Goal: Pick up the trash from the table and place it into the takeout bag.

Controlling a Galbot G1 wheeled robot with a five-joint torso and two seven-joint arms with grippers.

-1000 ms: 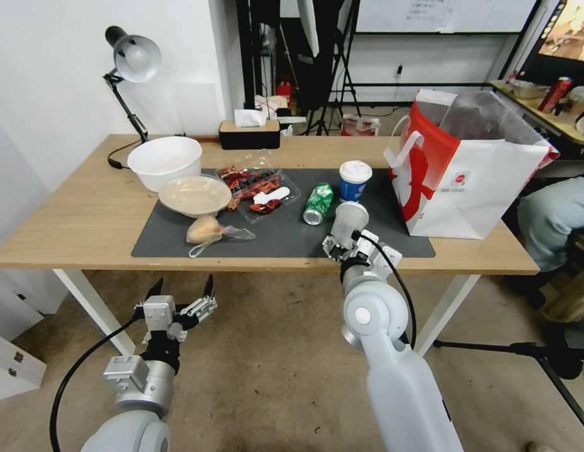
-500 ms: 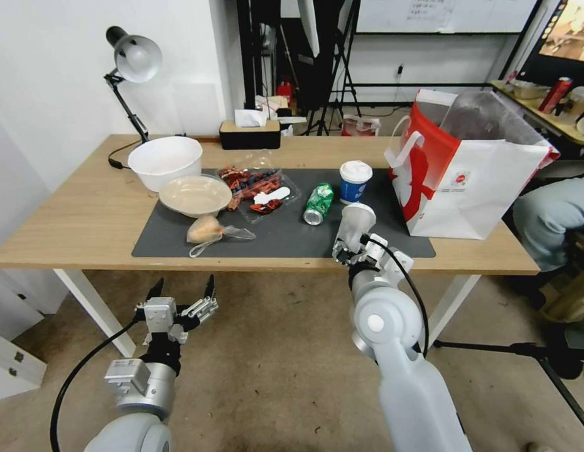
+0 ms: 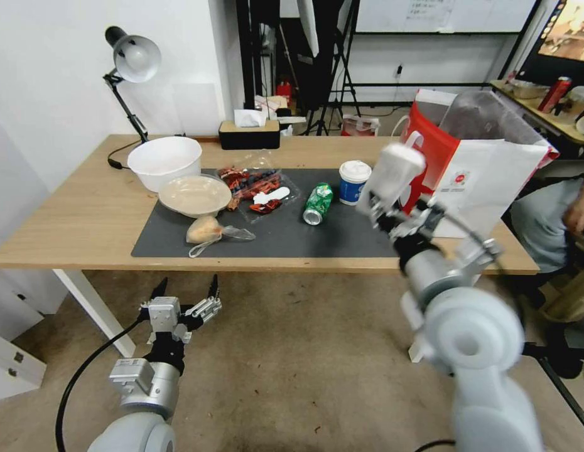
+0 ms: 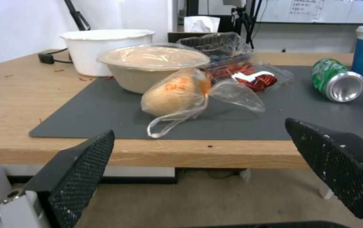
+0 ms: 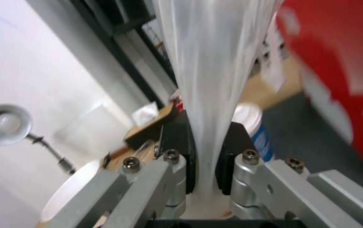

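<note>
My right gripper [image 3: 383, 209] is shut on a clear plastic cup [image 3: 392, 171] and holds it in the air beside the takeout bag [image 3: 477, 182] at the table's [image 3: 85, 213] right end. The right wrist view has both black pads [image 5: 181, 152] pinching the cup's [image 5: 209, 63] narrow base. On the dark mat lie a green soda can [image 3: 318, 203], a blue-white lidded cup [image 3: 354, 181], a knotted clear bag [image 3: 210, 231], a beige lidded bowl [image 3: 194, 194] and a clear food tray [image 3: 260, 187]. My left gripper [image 3: 186, 300] is held open in front of the table's front edge, facing the knotted bag [image 4: 177, 95].
A white bowl [image 3: 165, 161], a grey desk lamp [image 3: 132, 59] and a black tissue box [image 3: 249, 133] stand at the back of the table. A person's arm and knee show at the right edge, beyond the bag. Tripods and stands fill the room behind.
My right arm has lifted the clear cup off the mat and carried it up and to the right, next to the takeout bag. The left arm has barely moved.
</note>
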